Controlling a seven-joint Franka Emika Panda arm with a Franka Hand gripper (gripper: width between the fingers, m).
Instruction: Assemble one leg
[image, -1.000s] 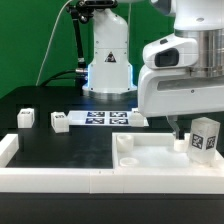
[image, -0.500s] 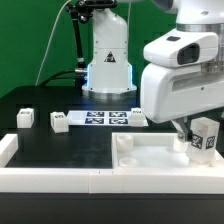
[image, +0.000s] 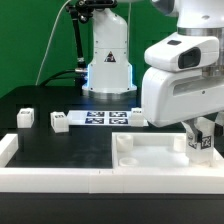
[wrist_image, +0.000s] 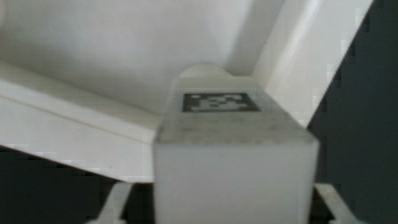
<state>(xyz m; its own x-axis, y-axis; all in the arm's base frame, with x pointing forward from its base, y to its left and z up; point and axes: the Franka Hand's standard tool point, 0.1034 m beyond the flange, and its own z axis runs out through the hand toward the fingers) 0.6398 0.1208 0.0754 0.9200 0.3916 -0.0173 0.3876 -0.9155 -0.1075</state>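
The leg (image: 203, 148) is a small white upright block with a black-and-white tag, standing at the exterior view's right on the large white recessed slab (image: 150, 160). My gripper (image: 203, 138) is over it, and the hand hides the leg's top. In the wrist view the leg (wrist_image: 222, 150) fills the middle with its tag facing the camera. The fingertips (wrist_image: 121, 200) stand on either side of it. A black finger pad shows against the leg on each side, and the jaws are closed on the leg.
Two more small white blocks (image: 27, 118) (image: 59, 121) stand at the exterior view's left. The marker board (image: 100, 119) lies behind the slab. A white wall (image: 60, 178) runs along the front edge. The robot base (image: 108, 60) stands at the back.
My gripper has turned and closed on the leg. The leg has turned a little.
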